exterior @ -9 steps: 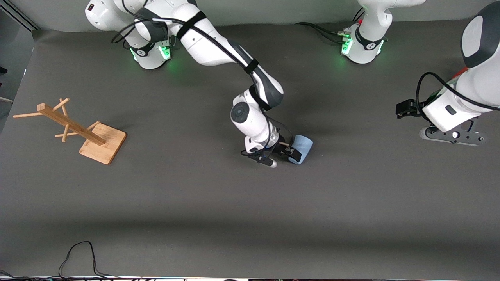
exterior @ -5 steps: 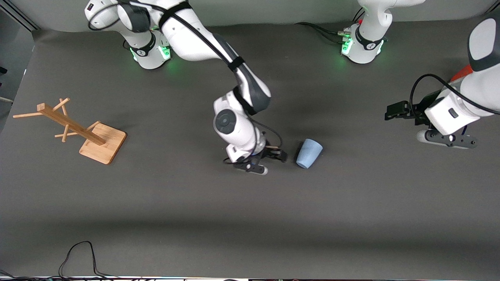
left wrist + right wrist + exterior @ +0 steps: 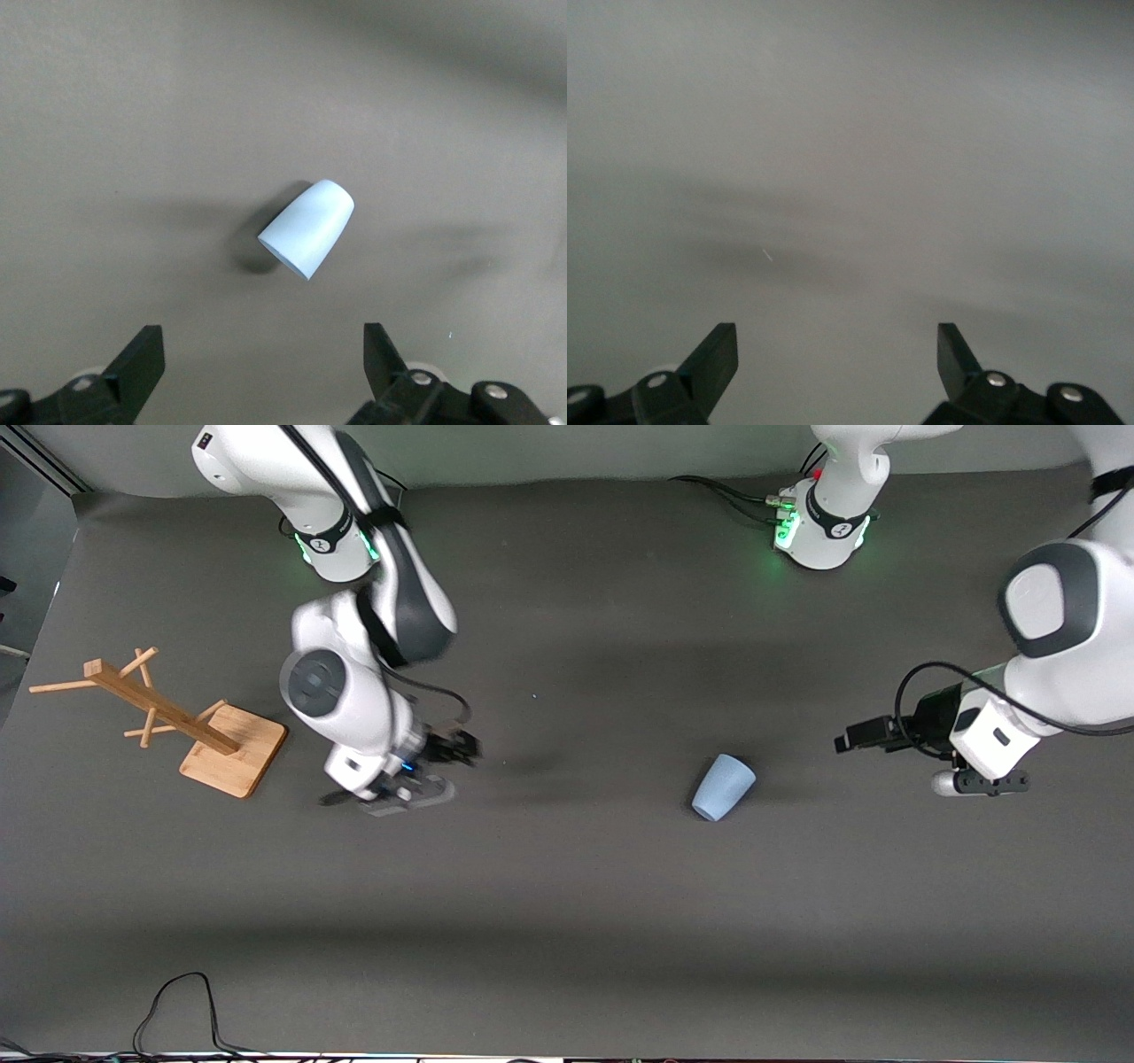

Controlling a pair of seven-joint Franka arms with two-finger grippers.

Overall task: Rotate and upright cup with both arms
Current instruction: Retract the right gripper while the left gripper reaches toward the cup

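The cup (image 3: 723,786), a small light-blue tumbler, lies on its side on the grey table (image 3: 567,921), alone, with nothing touching it; its wider rim end points toward the robots' bases and the left arm's end of the table, its narrower closed end toward the front camera. The left hand (image 3: 864,735) hangs over the table just toward the left arm's end from the cup, near it but clearly apart from it, its fingers spread wide and holding nothing. In the left wrist view the cup (image 3: 306,228) sits ahead of the left hand (image 3: 264,367), roughly centred between the two dark fingertips (image 3: 142,359) yet well clear of both. The right hand (image 3: 452,748) is over the table well apart from the cup, toward the right arm's end, roughly midway between the cup and the wooden rack (image 3: 168,722); its fingers are likewise spread apart and empty. In the right wrist view the right hand (image 3: 837,363) shows its spread fingertips (image 3: 718,354) against plain grey table (image 3: 850,159). The wooden rack stands near the right arm's end of the table, far from the cup. A black cable (image 3: 177,1010) lies by the table edge nearest the front camera, also well apart from the cup.
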